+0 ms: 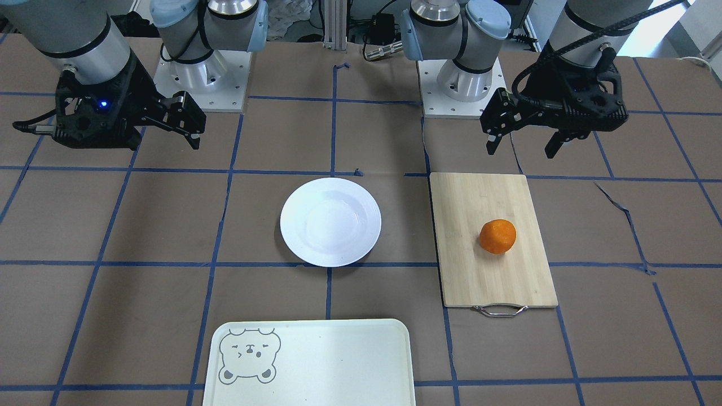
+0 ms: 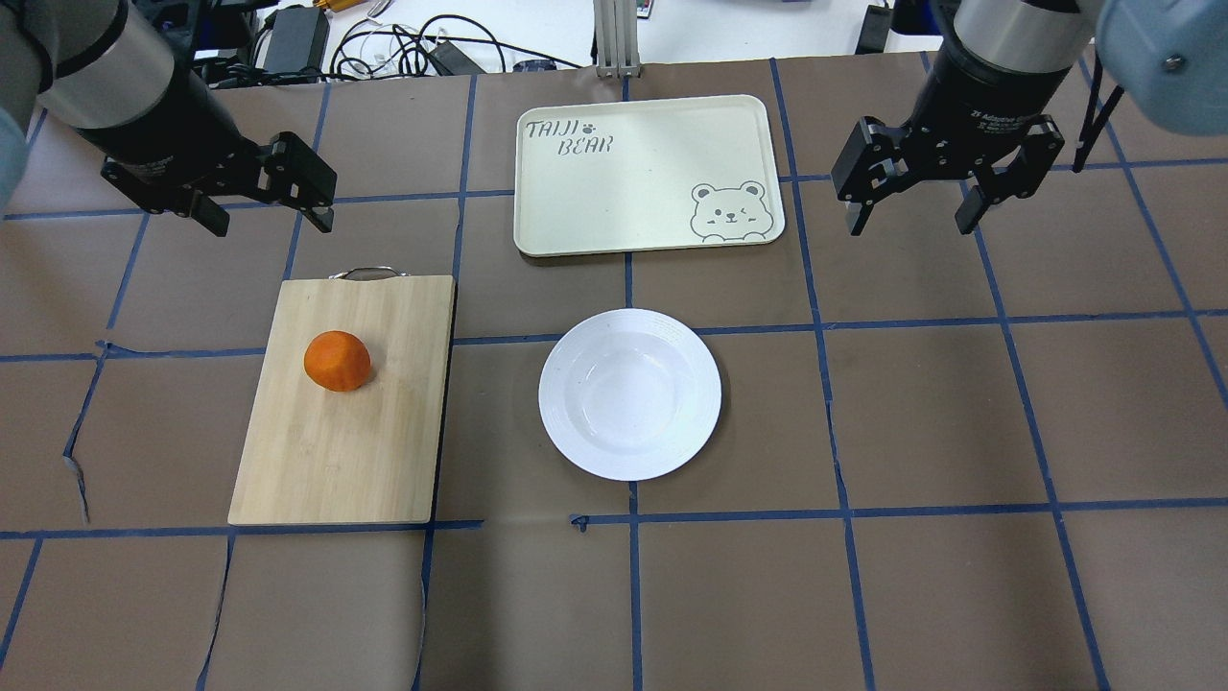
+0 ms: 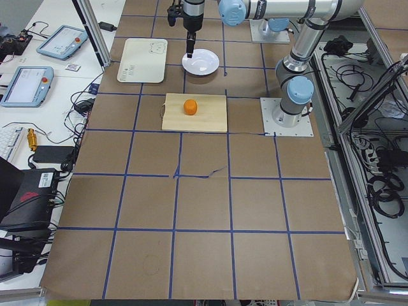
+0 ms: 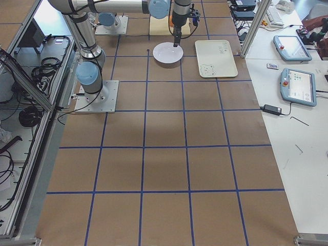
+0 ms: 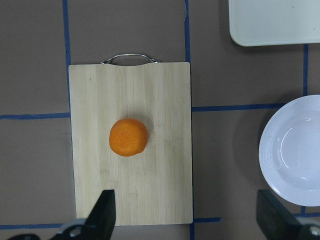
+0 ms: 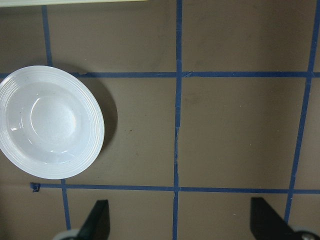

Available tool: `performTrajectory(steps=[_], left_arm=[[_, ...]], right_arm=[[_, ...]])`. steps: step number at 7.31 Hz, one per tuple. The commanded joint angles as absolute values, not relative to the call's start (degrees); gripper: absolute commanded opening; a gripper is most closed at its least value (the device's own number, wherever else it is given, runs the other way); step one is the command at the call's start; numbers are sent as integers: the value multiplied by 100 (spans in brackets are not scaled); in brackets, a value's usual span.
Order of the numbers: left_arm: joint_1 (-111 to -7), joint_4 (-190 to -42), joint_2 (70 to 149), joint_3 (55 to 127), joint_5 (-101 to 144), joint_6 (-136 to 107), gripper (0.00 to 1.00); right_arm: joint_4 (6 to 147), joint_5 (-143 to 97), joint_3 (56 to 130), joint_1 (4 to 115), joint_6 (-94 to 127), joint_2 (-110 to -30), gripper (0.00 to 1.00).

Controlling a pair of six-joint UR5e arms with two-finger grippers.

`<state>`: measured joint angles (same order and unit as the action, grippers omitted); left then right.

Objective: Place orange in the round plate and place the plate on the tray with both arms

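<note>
The orange (image 2: 337, 361) rests on a wooden cutting board (image 2: 341, 451), seen from above in the left wrist view as the orange (image 5: 128, 137). The white round plate (image 2: 561, 393) lies bare at the table's middle. Beyond it sits the cream tray (image 2: 624, 192) with a bear face. My left gripper (image 2: 271, 221) hovers open high above the board, holding nothing. Off the tray's right end, my right gripper (image 2: 909, 223) hangs open and holds nothing. In the front view the orange (image 1: 498, 236), plate (image 1: 293, 223) and tray (image 1: 338, 361) show the same layout.
The board's metal handle (image 2: 365, 274) points toward the tray side. Cables and power bricks (image 2: 384, 43) lie beyond the table's far edge. The two arm bases (image 1: 203, 79) (image 1: 462, 84) stand at the robot's side. Tablets (image 4: 297, 87) sit on a side bench.
</note>
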<state>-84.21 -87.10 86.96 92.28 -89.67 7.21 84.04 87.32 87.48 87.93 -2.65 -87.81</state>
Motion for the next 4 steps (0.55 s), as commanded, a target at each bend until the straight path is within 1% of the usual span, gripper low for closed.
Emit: performTrajectory(steps=[1,4], left_arm=[[-8420,-8710,8701,9220,-8965,721,100],[-8446,-8710,8684,9228,-8965,721,100]], right_arm=[[8333,8797,8771,8789,-185,-8789,100],[8376,8973,8684,8824,61,-8788,100]])
